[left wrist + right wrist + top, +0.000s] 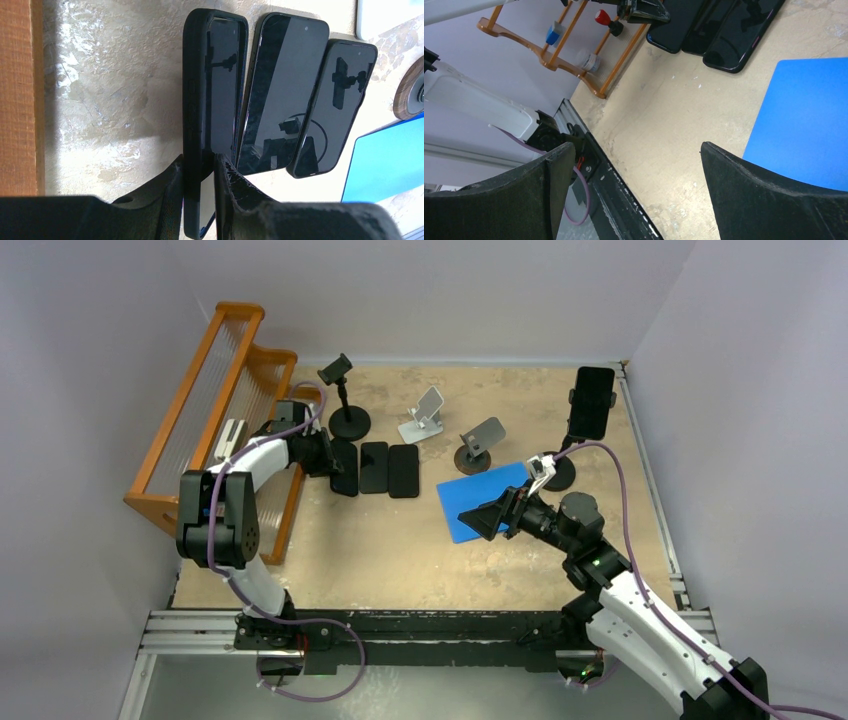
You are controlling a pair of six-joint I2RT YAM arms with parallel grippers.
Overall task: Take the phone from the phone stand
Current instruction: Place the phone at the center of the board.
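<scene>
Slats of an orange wooden rack (pixel 241 313) fence the left side of the tan worktop (pixel 400 560). Right beside them, the left end effector (pixel 199 164) is clamped narrowly near one short end of a black-cased phone (pixel 215 85), which stands tipped up on a long edge. Next to it lie a second black glass-fronted phone (pixel 282 95), close enough that the two may touch, and a third black phone (pixel 332 110), both flat and face up.

The step in hand looks like laying the held phone down to join that row. Done well, that means rolling the raised edge down gently, keeping it off the neighbour's glass, and letting go only once the back rests flat. Room is tight, with the rack near on one side and the row on the other, so backing straight out along the phone's length seems safest.

Behind stand three unoccupied holders: a black clamp stand on a round base (pixel 350 422), a white folding stand (pixel 425 418) and a grey tilted stand (pixel 480 443). Over a blue rectangular mat (pixel 468 495) hovers the right end effector (pixel 636 147), spread wide and holding nothing.

At far right a tall black phone (pixel 592 400) sits upright in a black round-footed stand (pixel 562 476), hard by the worktop's back corner. The open approach there is from the front.
</scene>
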